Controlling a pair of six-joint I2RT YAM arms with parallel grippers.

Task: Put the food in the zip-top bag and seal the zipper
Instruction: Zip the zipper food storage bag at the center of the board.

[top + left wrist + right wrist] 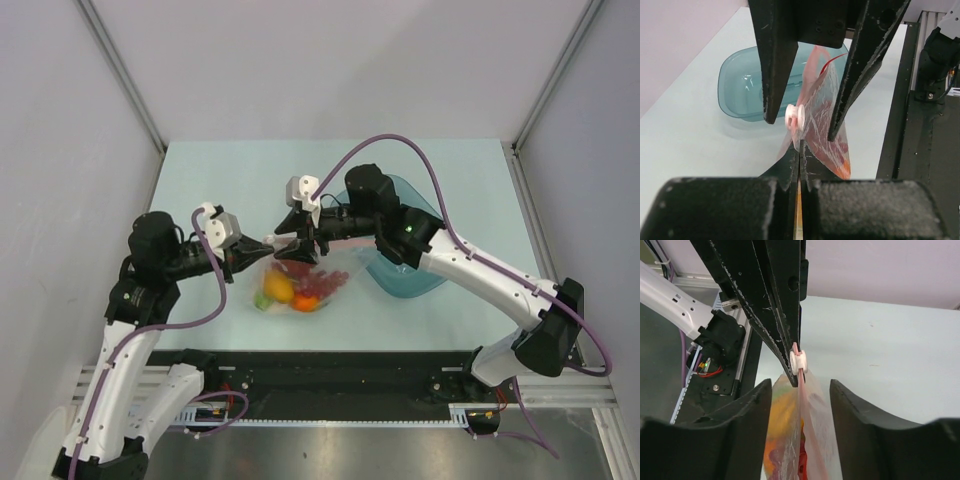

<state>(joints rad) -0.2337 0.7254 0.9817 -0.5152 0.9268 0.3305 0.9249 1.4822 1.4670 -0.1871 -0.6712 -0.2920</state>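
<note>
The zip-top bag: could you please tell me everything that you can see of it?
The zip-top bag is clear, crinkled, floppy plastic with pink print. It is held mouth-up, its body sagging below with orange, yellow and red food inside. A pink-red zipper runs along the top edge, carrying a white slider. The left gripper is shut on that edge by the slider; the right gripper stands open astride it.
</note>
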